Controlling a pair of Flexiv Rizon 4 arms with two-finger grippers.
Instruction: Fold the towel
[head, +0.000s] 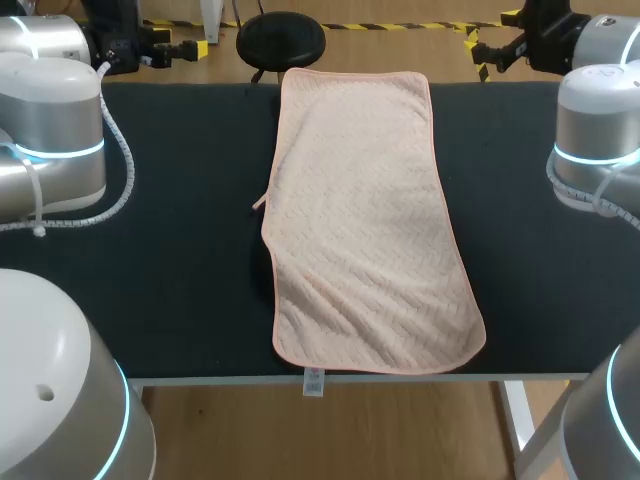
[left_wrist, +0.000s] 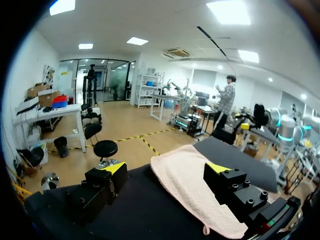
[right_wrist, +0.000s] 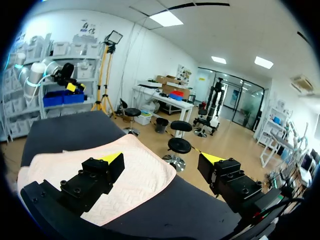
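The towel (head: 365, 220) lies flat down the middle of the table (head: 180, 280), its near hem at the table's front edge. Our left gripper (left_wrist: 166, 167) and right gripper (right_wrist: 162, 158) hang released and empty near the table's far corners. If we pinch unevenly, we could skew the fold or drag cloth off.

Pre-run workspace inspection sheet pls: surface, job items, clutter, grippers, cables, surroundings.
Surface: dark table top, flat.
Job's things: pink towel lying open and unfolded down the table's middle; its tag hangs over the near edge.
Clutter: nothing seen.
Grippers: left gripper open, empty, clear of the towel; right gripper the same.
Cables: white coiled cable along the left arm, white cable by the right arm, both off the towel.
Surroundings: nothing seen reaching over the table.
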